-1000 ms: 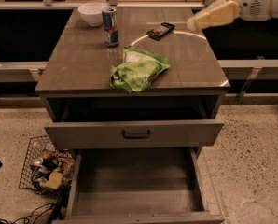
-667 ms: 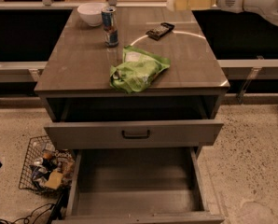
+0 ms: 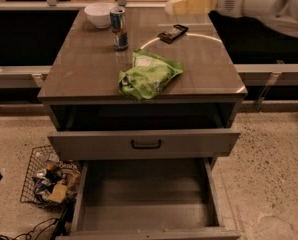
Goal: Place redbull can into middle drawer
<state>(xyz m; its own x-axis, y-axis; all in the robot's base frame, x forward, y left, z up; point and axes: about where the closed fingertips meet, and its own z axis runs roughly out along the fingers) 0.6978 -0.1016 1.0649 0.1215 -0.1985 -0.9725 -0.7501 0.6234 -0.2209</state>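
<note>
The redbull can (image 3: pixel 119 28) stands upright at the back left of the cabinet top, just right of a white bowl (image 3: pixel 98 14). The gripper (image 3: pixel 176 6), pale yellow on a white arm (image 3: pixel 259 1), hovers over the back right of the top, to the right of the can and apart from it, holding nothing that I can see. The middle drawer (image 3: pixel 144 206) is pulled far out at the bottom of the view, with a bare floor and side walls showing. Above it, a drawer with a dark bow handle (image 3: pixel 146 144) is pulled out a little.
A green chip bag (image 3: pixel 148 75) lies at the front edge of the cabinet top. A dark snack bar (image 3: pixel 172 33) lies at the back, just below the gripper. A wire basket (image 3: pixel 46 176) with clutter sits on the floor to the left of the drawers.
The gripper has moved left and toward the back of the cabinet top, closer to the can. The can, bag and drawers have not moved.
</note>
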